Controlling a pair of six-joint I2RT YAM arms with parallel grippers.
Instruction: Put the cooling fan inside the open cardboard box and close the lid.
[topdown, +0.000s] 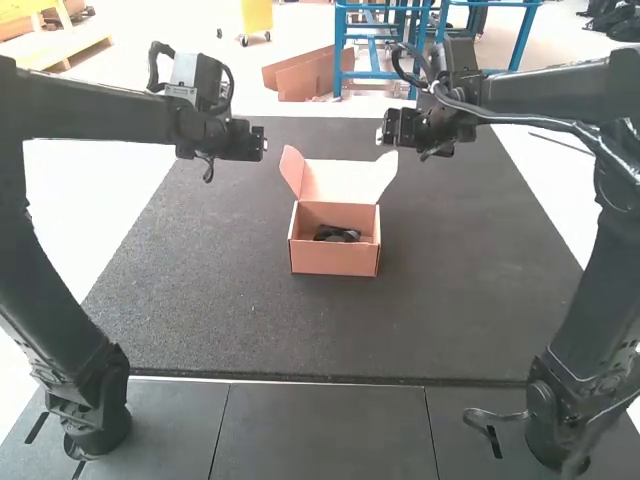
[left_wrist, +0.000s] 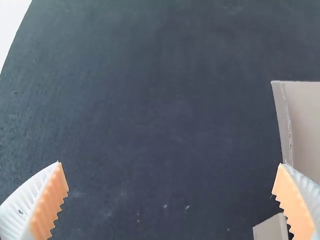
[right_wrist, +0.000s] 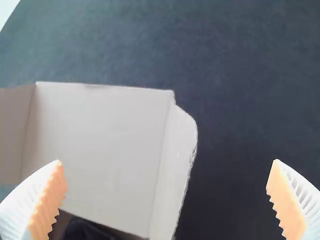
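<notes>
Box: my cardboard box (topdown: 334, 252) sits on the dark mat (topdown: 200, 290), top open, one long wall facing my bases.
Lid: the lid (topdown: 345, 178) stands up from the box's far wall, leaning slightly away from the opening, inner face toward me. A side flap (topdown: 291, 170) juts from the lid's left edge, and the lid's right corner curls forward.
Contents: the cooling fan (topdown: 337, 234) is inside the box, a dark shape low on its floor.
Fan's lie: it looks flat, wider along the box's long walls than across them. I cannot tell which face is up.
Left pincer: my left pincer (left_wrist: 169, 167) hangs over the mat behind and to the left of the box, just beside the lid's flap, spread wide and pinching nothing.
Right pincer: my right pincer (right_wrist: 166, 162) hangs behind and to the right of the box, above the lid's right corner. It is spread wide too, with nothing between the fingers, looking down on the lid's inner face.
</notes>
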